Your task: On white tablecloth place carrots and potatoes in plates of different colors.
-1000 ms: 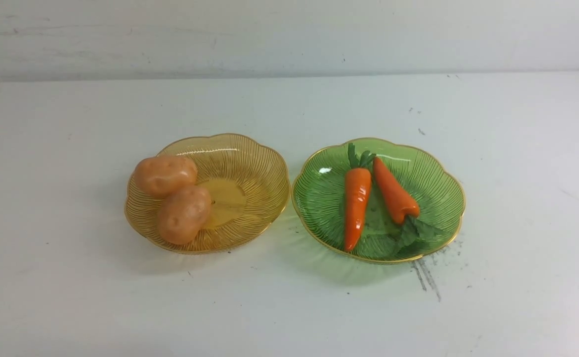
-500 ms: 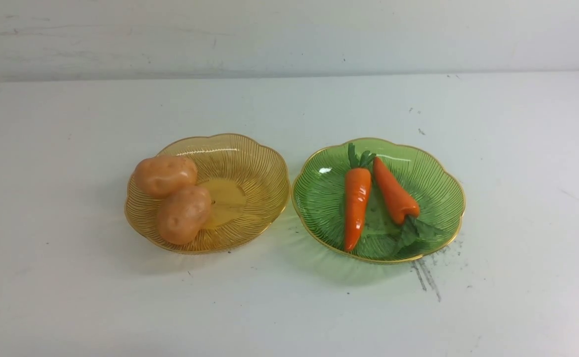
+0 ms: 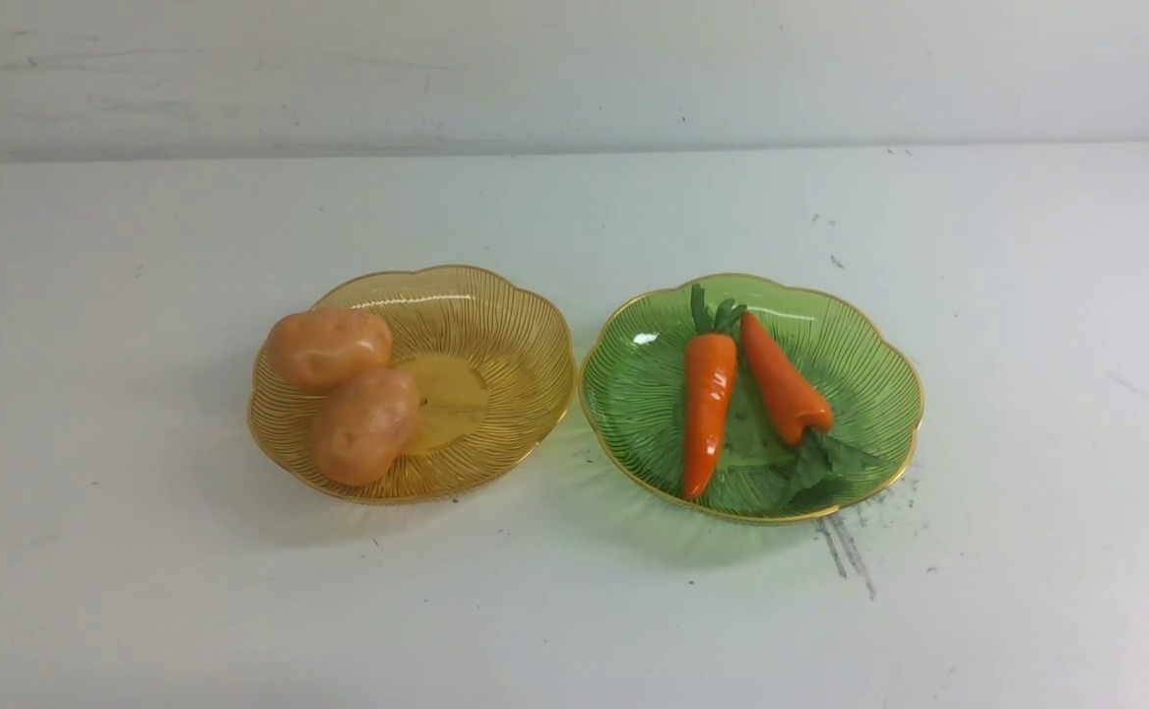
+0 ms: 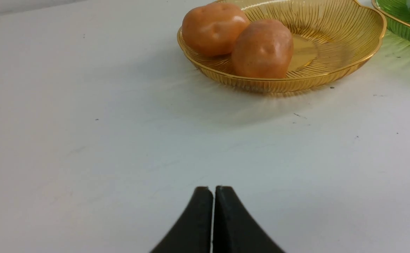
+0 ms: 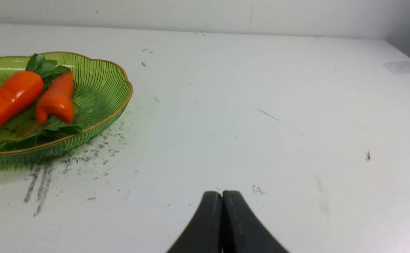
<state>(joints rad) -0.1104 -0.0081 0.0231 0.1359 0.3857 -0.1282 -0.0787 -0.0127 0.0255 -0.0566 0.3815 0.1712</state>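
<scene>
Two tan potatoes [image 3: 328, 347] [image 3: 365, 425] lie touching in the left half of the amber-yellow plate [image 3: 515, 335] on the white tablecloth [image 3: 574, 611]. Two orange carrots [image 3: 708, 404] [image 3: 783, 382] lie side by side in the green plate [image 3: 860, 354] to its right. Neither gripper shows in the front view. My left gripper [image 4: 213, 191] is shut and empty, low over the cloth, short of the amber plate [image 4: 345, 31] and its potatoes [image 4: 262, 49]. My right gripper [image 5: 222, 196] is shut and empty, beside and short of the green plate [image 5: 106, 84] with its carrots [image 5: 55, 100].
Grey scratch streaks [image 3: 845, 551] and dark specks mark the cloth at the green plate's near right edge. A pale wall [image 3: 574, 69] rises behind the table's far edge. The table's right edge [image 5: 407, 52] shows in the right wrist view.
</scene>
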